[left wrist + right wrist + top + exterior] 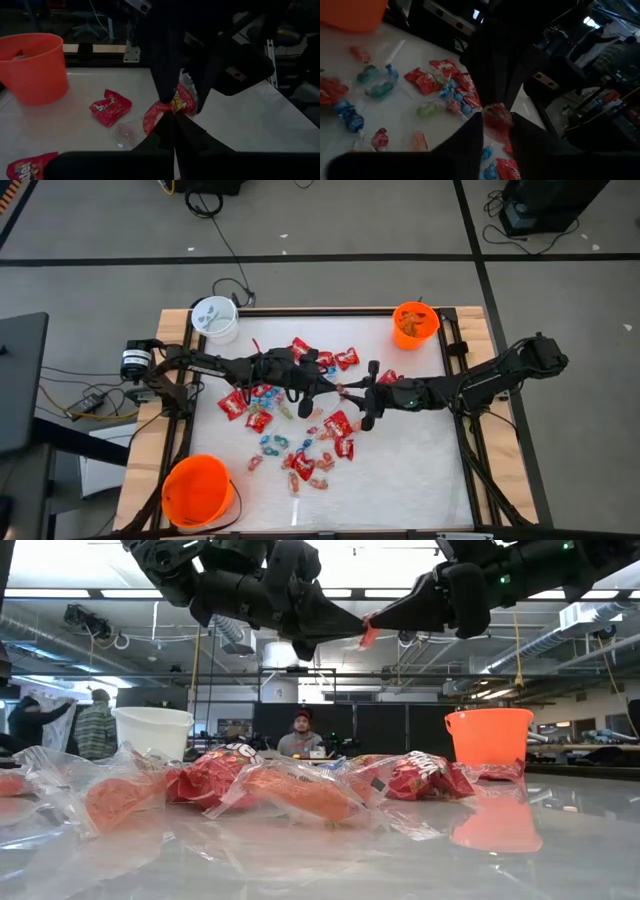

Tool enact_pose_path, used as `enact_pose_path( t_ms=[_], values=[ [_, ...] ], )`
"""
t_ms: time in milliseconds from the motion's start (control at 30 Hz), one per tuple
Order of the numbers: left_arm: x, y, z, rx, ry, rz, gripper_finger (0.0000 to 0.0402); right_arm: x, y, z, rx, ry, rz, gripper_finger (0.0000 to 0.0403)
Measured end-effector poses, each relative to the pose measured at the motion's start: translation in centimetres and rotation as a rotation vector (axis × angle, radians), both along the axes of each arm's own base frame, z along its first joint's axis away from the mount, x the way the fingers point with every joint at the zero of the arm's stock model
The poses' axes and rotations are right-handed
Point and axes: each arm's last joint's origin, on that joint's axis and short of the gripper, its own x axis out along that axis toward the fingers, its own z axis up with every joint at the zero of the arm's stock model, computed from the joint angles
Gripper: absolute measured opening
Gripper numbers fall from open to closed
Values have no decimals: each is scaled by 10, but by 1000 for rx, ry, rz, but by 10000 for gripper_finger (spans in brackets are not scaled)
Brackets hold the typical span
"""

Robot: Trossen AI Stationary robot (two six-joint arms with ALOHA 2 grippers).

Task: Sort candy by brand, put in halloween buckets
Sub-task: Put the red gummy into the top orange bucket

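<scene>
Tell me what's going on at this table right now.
Both arms meet in the air over the middle of the table, with one small red candy between the tips of the left gripper and the right gripper. The left gripper is shut on it. More candy lies scattered below. A white bucket and two orange buckets stand at the edges.

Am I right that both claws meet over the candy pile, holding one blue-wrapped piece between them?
Not quite. The left claw and right claw do meet above the candy pile, but the piece between them is red, not blue, as the low view shows.
</scene>
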Motion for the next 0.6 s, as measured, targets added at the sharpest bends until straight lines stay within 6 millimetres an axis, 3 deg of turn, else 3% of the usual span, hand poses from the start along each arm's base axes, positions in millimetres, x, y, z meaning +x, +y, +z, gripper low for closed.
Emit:
enact_pose_path(
  t_ms=[167, 400, 600],
  values=[
    [0, 0, 0, -21, 4, 5, 15, 0, 0, 0, 0, 1, -1, 16],
    [-1, 3, -4, -31, 51, 100, 58, -5, -5, 2, -15, 11, -167, 7],
    [-6, 10, -16, -24, 182, 188, 94, -31, -18, 23, 8, -8, -390, 5]
  ],
)
